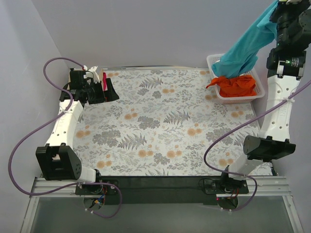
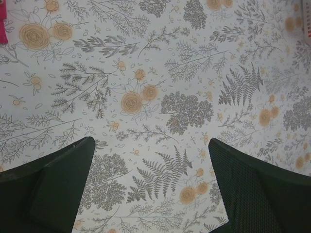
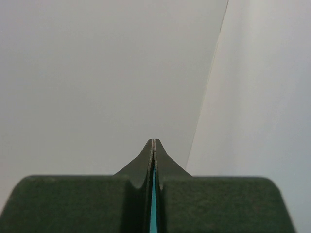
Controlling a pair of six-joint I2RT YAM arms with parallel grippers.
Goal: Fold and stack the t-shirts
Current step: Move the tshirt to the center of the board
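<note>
My right gripper (image 1: 280, 8) is raised high at the back right, shut on the turquoise-teal t-shirt (image 1: 245, 46). The shirt hangs from it in a long drape, its lower end reaching the white lattice basket (image 1: 212, 60). In the right wrist view the gripper (image 3: 153, 141) is pressed shut with a thin teal strip of cloth (image 3: 153, 208) between the fingers. A crumpled orange t-shirt (image 1: 238, 86) lies in the basket. My left gripper (image 1: 104, 91) is open and empty, well above the floral table cloth (image 1: 160, 126) at the back left. The left wrist view shows the gripper (image 2: 150, 141) over bare cloth.
A small magenta-red piece (image 1: 103, 78) sits beside the left gripper at the back left; it also shows at the top left corner of the left wrist view (image 2: 2, 29). Grey walls stand close behind and to the sides. The arm bases stand at the near edge.
</note>
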